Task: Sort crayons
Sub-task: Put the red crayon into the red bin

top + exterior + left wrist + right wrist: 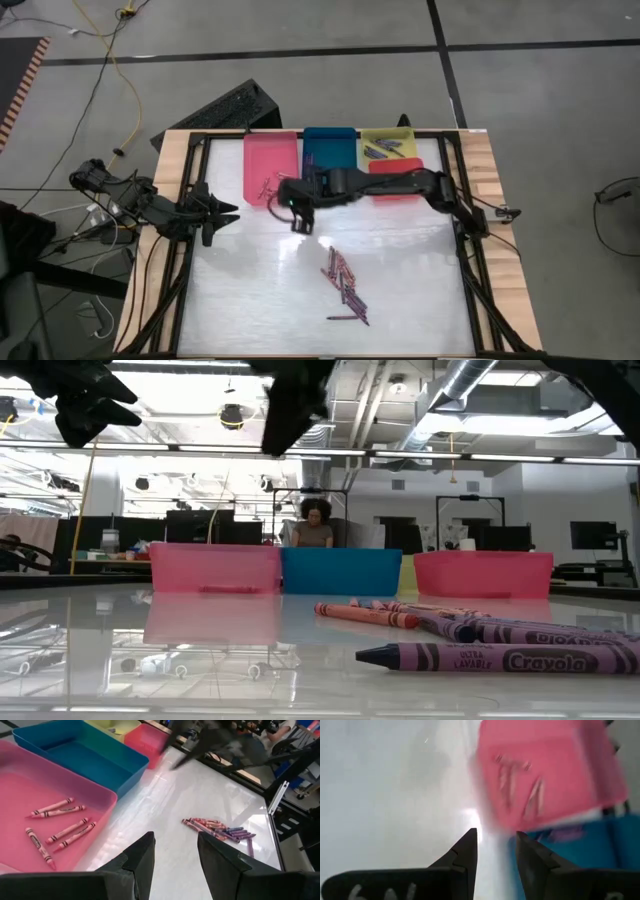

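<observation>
**Loose crayons wait mid-table while both grippers hang empty**

High view first: the crayons [345,285] lie in a loose heap on the pale tabletop [250,290], well apart from the row of trays at the far edge. The pink tray [262,150] already holds a few sticks, the yellow tray [385,138] holds a few darker ones, and the teal tray [330,145] and red tray [400,185] sit beside them. The right gripper [299,220] hangs just off the pink tray's near edge; the left gripper [220,212] waits at the table's left side.

Low view now: the crayons [470,635] lie flat on their sides, paper-wrapped, one purple stick nearest the lens. They look light, stiff and round, so my read is they will roll or skid on that glossy surface, and wax can snap under a hard pinch.

Left wrist view: the left fingers [142,857] stand apart with nothing between them, looking across at the pile [220,829] and at the pink crayons [60,827] lying in the pink tray.

Right wrist view: the right fingers [465,852] are parted and empty too, above bare tabletop with the pink tray [560,750] ahead.

Best hold, I judge: across the middle of one stick's paper sleeve, fingers square to its length, choosing one at the heap's edge so neighbours do not come along.
</observation>
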Action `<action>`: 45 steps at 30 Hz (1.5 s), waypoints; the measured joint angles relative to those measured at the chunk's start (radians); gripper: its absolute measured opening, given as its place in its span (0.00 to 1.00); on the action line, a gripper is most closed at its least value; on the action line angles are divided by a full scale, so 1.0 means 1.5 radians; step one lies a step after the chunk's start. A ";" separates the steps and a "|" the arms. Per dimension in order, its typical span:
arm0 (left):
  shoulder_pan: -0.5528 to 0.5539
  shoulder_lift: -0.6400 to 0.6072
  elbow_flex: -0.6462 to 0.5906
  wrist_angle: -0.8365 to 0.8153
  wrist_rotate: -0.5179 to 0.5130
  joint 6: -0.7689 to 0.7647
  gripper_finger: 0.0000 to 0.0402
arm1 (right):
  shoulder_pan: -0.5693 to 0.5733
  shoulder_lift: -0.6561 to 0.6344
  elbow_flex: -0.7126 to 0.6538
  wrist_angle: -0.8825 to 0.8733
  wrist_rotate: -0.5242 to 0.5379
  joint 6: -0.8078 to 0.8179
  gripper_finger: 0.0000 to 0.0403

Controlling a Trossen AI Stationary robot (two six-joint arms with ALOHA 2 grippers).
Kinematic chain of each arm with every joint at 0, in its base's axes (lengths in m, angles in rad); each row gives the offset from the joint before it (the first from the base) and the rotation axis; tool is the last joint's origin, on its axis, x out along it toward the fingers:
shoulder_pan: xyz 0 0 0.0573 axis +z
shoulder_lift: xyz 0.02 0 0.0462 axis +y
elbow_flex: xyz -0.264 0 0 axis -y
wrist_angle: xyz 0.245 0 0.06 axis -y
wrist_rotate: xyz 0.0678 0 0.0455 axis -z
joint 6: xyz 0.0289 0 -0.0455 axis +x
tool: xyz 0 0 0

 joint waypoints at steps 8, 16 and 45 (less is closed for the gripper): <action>0.000 0.000 0.000 0.000 0.000 -0.010 0.35 | 0.159 0.001 0.040 -0.230 0.001 0.198 0.31; 0.000 0.000 0.000 0.001 -0.007 -0.004 0.35 | 0.332 0.006 -0.004 -0.243 0.137 0.367 0.31; 0.000 0.002 0.000 0.006 -0.022 -0.040 0.35 | 0.332 0.002 -0.345 0.159 0.225 0.472 0.31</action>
